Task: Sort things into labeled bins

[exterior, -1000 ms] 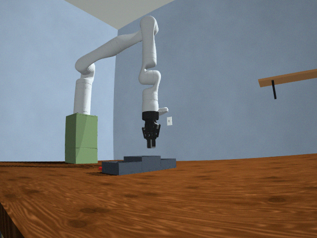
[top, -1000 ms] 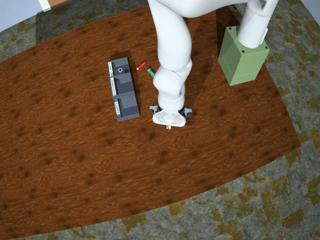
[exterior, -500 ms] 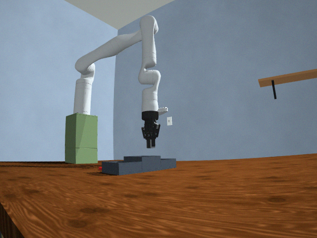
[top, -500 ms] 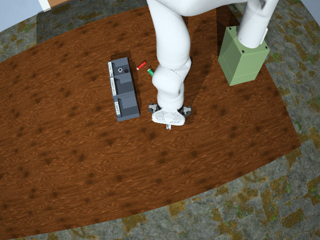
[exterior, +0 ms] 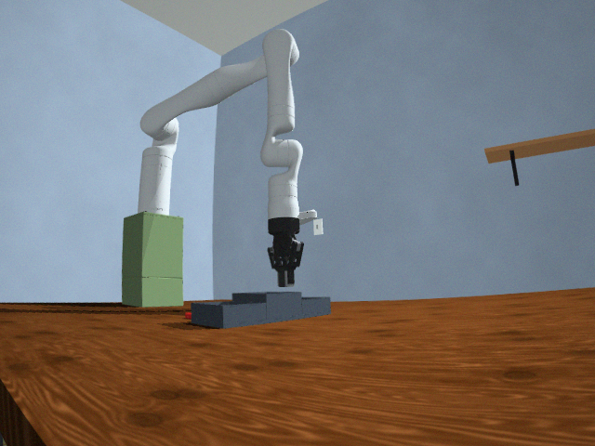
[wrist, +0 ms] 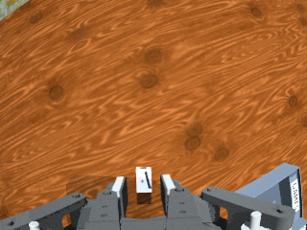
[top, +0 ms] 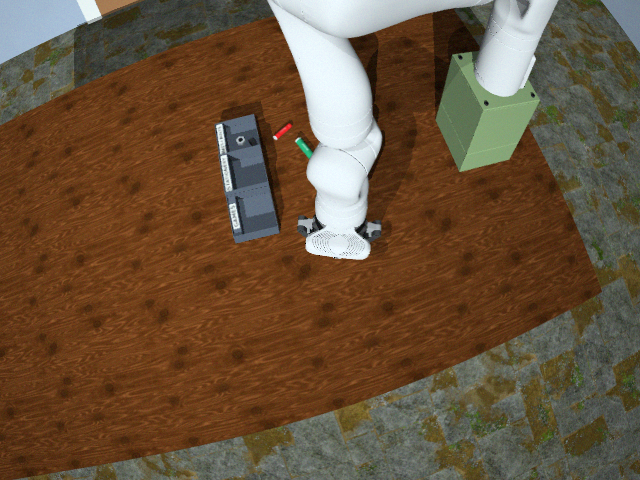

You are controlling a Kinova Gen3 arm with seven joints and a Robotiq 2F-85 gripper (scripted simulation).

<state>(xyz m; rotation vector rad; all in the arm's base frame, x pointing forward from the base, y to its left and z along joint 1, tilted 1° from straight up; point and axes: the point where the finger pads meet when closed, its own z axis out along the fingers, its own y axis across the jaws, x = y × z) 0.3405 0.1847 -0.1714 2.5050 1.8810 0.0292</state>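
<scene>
A grey row of three bins (top: 247,178) lies left of the arm; two labels read STATIONERY and GAMES, and the far label is too small to read. The far bin holds a metal nut (top: 239,139) and a small dark piece (top: 252,141). A red marker (top: 282,131) and a green marker (top: 303,147) lie on the table beside the far bin. In the wrist view a small white domino (wrist: 144,180) lies on the table straight below my gripper (wrist: 143,187). The gripper (exterior: 285,282) hangs above the table, right of the bins, partly open with nothing between the fingers.
The green pedestal (top: 485,113) of the arm stands at the back right. The arm's wrist (top: 338,227) hides the table under it in the top view. A corner of the bin row (wrist: 282,195) shows at the wrist view's lower right.
</scene>
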